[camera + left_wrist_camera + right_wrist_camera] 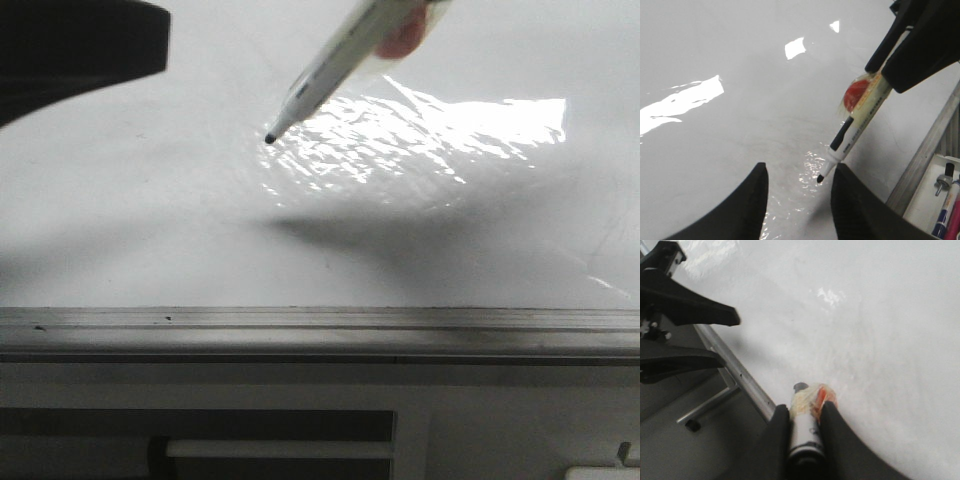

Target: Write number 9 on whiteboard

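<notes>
The whiteboard (150, 220) is glossy white with bright glare; it also shows in the left wrist view (740, 130) and the right wrist view (880, 330). No drawn number 9 shows on it. My right gripper (804, 410) is shut on a white marker (330, 65) wrapped with tape and a red blob (856, 95). The marker tilts down to the left and its black tip (270, 138) is at or just above the board. My left gripper (799, 175) is open and empty above the board, its fingers well to the left of the marker tip; in the front view it is a dark shape (70, 50) at top left.
A grey metal edge rail (320, 325) runs along the board's near side. Beyond it a white tray holds other markers (946, 210). A metal bar (705, 407) lies beside the rail. The marker casts a dark shadow (400, 240) on the board.
</notes>
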Available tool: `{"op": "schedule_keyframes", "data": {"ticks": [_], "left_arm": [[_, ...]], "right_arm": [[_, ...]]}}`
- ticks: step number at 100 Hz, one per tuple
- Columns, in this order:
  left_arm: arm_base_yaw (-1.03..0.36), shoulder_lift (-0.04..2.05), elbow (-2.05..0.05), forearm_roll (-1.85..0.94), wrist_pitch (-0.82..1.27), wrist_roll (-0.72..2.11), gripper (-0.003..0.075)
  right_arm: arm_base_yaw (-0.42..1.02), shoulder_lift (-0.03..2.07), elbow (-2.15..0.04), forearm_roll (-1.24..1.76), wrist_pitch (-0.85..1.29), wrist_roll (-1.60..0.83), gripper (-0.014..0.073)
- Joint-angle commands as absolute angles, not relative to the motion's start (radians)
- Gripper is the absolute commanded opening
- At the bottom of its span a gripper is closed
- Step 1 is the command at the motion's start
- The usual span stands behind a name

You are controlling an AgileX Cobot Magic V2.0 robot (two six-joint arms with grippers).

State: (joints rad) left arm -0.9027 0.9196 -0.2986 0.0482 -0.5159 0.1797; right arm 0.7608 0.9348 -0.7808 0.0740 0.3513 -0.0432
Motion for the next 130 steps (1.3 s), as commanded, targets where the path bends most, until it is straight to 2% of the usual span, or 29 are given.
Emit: {"op": "schedule_keyframes", "data": {"ticks": [1,32,59,79,100,130], "left_arm": [[-0.902,0.854,-0.321,0.000,-0.528,0.169,0.0284],[-0.902,0.808,-0.321,0.000,-0.478,0.169,0.0284],[-0.902,0.808,-0.321,0.000,-0.478,0.169,0.0283],[-0.902,0.808,-0.321,0.000,-0.479,0.169,0.0283],[-0.902,0.808,-0.321,0.000,-0.476,0.169,0.0283],[-0.902,0.808,-0.321,0.000,-0.474,0.169,0.0283]], "right_arm": [[0.724,0.916,-0.844,0.064,0.307,-0.026,-0.0067],[0.655,0.999,-1.024,0.064,0.469,-0.024,-0.0060],[0.584,1.130,-1.085,0.056,0.446,-0.017,-0.0060],[0.636,1.242,-1.149,0.076,0.480,-0.019,-0.0060],[0.651,1.229,-1.147,0.013,0.622,-0.006,-0.0060],[0.595,1.157,-1.153,-0.012,0.542,0.011,-0.0060]]}}
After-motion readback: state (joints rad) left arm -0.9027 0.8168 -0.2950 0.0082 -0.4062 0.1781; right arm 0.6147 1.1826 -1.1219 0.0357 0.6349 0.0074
